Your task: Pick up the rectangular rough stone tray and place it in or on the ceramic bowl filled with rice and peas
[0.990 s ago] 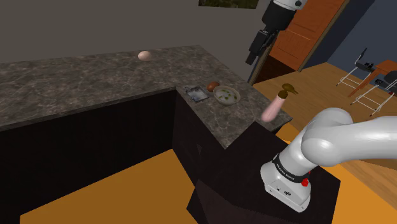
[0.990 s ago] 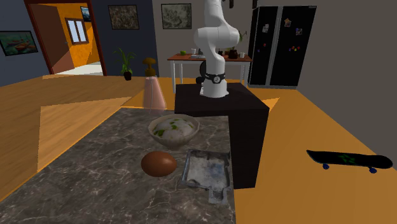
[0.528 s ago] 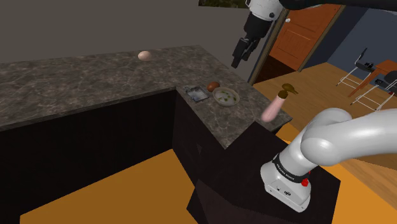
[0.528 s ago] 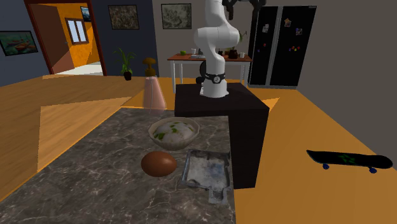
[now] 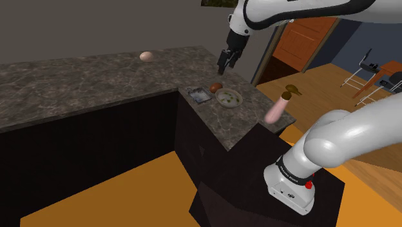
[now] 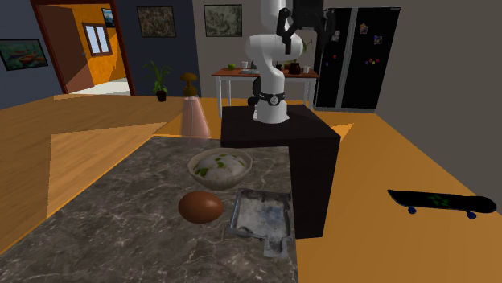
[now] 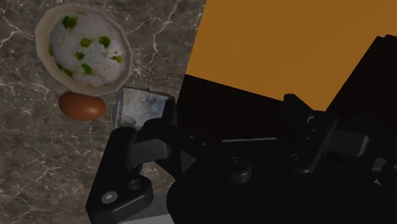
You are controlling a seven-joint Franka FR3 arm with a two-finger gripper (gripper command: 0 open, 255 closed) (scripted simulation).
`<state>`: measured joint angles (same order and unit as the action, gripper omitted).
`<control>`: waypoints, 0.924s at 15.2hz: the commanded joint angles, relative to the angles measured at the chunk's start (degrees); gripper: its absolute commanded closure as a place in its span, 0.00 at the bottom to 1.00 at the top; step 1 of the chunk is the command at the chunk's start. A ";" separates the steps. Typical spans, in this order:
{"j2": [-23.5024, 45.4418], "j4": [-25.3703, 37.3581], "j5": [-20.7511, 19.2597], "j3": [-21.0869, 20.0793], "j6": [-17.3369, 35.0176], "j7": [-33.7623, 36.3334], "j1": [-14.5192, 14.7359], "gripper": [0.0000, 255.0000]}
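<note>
Black two-finger gripper point(image 5: 225, 61) hung high over the dark marbled stone counter point(image 5: 96, 84), its fingers wide apart and gripping nothing. Grey rectangular rough stone tray point(image 5: 199, 95) lay flat by the counter edge, at the gripper's 7 o'clock in the shoulder view and well below it. Its long axis ran 12-to-6 in the second exterior view. White ceramic bowl of rice and peas point(image 5: 229, 97) sat near, at the tray's 3 o'clock. Brown egg-shaped object point(image 5: 215, 87) lay just beside both. Orange wood floor point(image 6: 362, 177) lay beyond the counter.

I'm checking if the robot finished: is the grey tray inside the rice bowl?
No, the tray lies flat on the counter beside the bowl, not in it.
</note>
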<state>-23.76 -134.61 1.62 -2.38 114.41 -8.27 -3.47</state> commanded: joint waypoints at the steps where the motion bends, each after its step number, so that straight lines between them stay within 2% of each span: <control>1: 4.11 1.32 -0.30 0.36 2.48 -0.43 -0.39 0.00; 8: 19.40 7.99 -1.11 1.31 9.82 -1.37 -1.40 0.00; 14: 32.76 16.45 -1.48 2.07 13.66 -2.12 -2.13 0.00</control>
<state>6.81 -119.53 0.17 -0.46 127.40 -10.17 -5.43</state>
